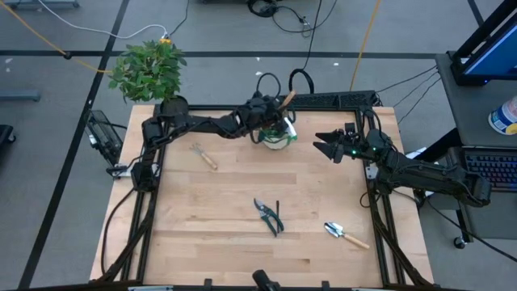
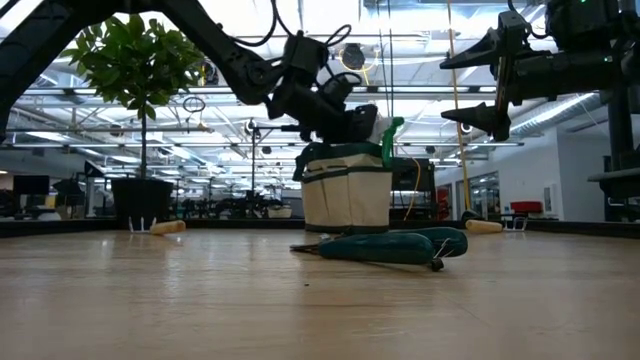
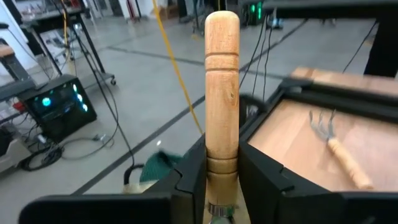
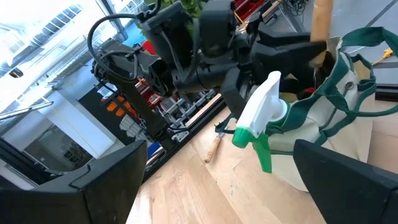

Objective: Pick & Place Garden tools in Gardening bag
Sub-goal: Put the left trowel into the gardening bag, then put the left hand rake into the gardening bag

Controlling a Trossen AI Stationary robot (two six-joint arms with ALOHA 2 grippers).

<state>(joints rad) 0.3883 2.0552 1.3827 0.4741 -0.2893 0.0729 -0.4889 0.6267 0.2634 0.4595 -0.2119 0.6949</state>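
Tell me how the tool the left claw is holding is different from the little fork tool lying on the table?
The wooden-handled tool stands upright, pinched in the left claw over the gardening bag; the hand fork lies flat on the table, untouched. The fork's metal prongs show; the held tool's metal end is hidden below the claw. Both have pale wooden handles.

Both arms are matte black, jointed and angular, trailing black cables, with a green indicator light on the right arm's wrist.
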